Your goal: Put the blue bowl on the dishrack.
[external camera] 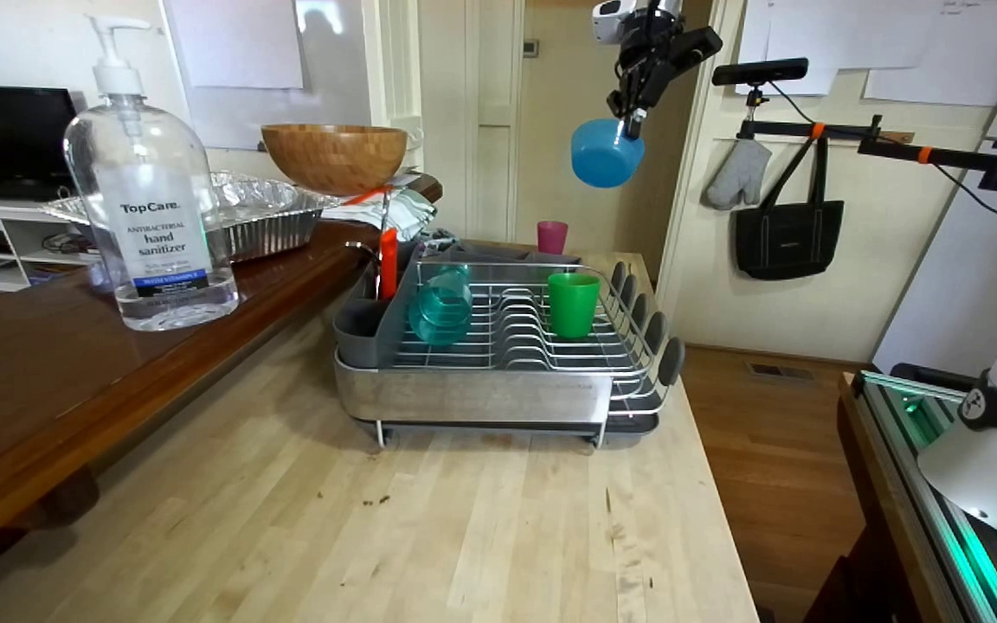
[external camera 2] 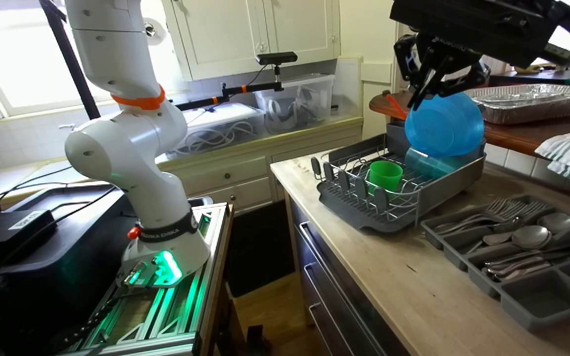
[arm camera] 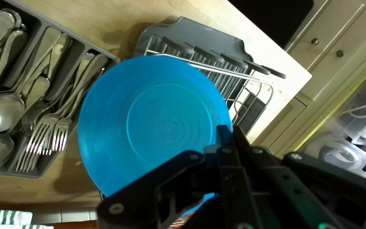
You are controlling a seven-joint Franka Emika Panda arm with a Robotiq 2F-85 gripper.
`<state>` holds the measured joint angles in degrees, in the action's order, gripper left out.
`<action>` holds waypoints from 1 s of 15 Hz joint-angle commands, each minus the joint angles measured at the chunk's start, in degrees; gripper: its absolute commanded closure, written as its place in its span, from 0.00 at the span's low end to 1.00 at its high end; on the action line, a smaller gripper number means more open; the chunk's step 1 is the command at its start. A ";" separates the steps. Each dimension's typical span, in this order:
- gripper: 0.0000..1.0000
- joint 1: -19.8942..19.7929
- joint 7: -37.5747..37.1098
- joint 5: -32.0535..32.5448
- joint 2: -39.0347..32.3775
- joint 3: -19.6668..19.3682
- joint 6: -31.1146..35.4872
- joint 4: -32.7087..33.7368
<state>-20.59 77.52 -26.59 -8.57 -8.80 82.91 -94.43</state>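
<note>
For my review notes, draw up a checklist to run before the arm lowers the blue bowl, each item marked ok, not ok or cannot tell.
1. Grip: ok. The gripper is closed on the rim of the blue bowl.
2. Bowl apart from the dishrack: ok. It hangs higher, not touching.
3. Bowl level: not ok. It looks tilted in an exterior view.
4. Rack free of other items: not ok. A teal cup and a green cup are in it.
5. Bowl lined up with the space between those cups: cannot tell. In the wrist view it hides much of the rack.
6. Rack standing on the counter: ok.
</note>
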 commanded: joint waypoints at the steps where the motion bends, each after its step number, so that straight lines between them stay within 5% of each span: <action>1: 0.99 1.82 2.87 -0.38 -1.32 -0.30 -0.64 1.63; 9: 0.99 8.09 16.81 -4.68 -6.46 6.55 -2.22 6.56; 15: 0.99 7.87 32.10 -6.35 -6.39 8.23 -6.86 1.17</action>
<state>-11.42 101.50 -30.81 -15.05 -0.21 79.90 -90.69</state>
